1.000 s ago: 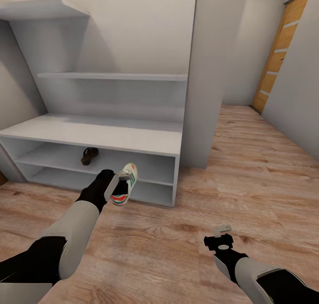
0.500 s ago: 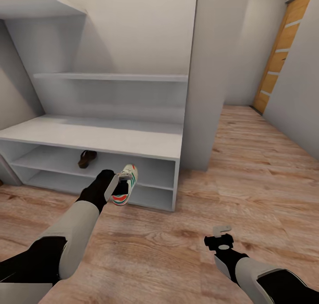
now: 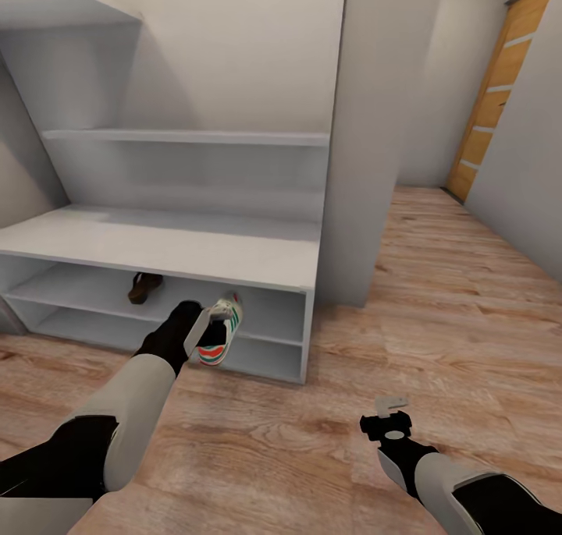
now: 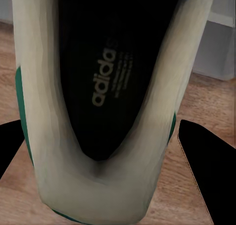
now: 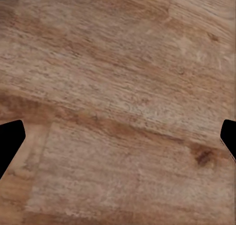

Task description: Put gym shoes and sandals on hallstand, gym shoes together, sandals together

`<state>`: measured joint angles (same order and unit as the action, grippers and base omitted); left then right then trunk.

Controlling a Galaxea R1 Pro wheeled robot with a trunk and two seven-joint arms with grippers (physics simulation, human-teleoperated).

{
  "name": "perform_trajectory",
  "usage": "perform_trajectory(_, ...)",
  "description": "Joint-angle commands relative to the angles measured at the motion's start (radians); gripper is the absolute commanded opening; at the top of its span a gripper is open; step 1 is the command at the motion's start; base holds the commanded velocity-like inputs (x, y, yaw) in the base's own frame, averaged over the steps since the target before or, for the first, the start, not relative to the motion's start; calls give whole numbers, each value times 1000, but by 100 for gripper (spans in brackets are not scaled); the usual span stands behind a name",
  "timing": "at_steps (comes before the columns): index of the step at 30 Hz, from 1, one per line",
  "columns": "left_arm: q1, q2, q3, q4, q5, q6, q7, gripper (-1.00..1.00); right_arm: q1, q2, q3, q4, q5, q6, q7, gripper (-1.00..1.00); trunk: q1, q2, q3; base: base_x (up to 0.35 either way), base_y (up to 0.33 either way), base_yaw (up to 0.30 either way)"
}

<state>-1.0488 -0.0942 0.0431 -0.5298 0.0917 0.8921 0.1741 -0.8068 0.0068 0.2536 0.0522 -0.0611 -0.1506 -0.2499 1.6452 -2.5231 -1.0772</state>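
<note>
White gym shoe (image 3: 220,331), one, pinched by left fingers (image 3: 197,328); one sandal (image 3: 144,286) shelved; right fingers (image 5: 11,140) spread.

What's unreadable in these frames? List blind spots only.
- Brown leather sandal, head view: front hidden under the white-grey hallstand bench top.
- White teal-striped gym shoe, head view: middle partly covered by left gripper.
- Right gripper, head view: too small to judge opening.

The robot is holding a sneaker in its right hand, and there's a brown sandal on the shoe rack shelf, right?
Not quite. The sneaker is in the left gripper, not the right; the head view shows it. The right gripper hangs over bare floor. The sandal is indeed on the shoe rack shelf.
</note>
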Motion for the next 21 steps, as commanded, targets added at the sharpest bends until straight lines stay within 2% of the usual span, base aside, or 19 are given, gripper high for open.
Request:
perform_trajectory(1, 0, -1, 4, 0, 10, 3, 9, -100, -2, 1, 7, 5, -6, -7, -2, 100, 0, 0, -1, 219, -107, 0)
perform_trajectory(8, 0, -1, 4, 14, 10, 1, 9, -100, -2, 0, 7, 5, -6, -7, -2, 100, 0, 0, -1, 106, -54, 0)
perform_trajectory(21, 0, -1, 6, 36, 10, -2, 9, -100, -2, -3, 7, 5, -5, -7, -3, 100, 0, 0, -1, 11, -6, 0)
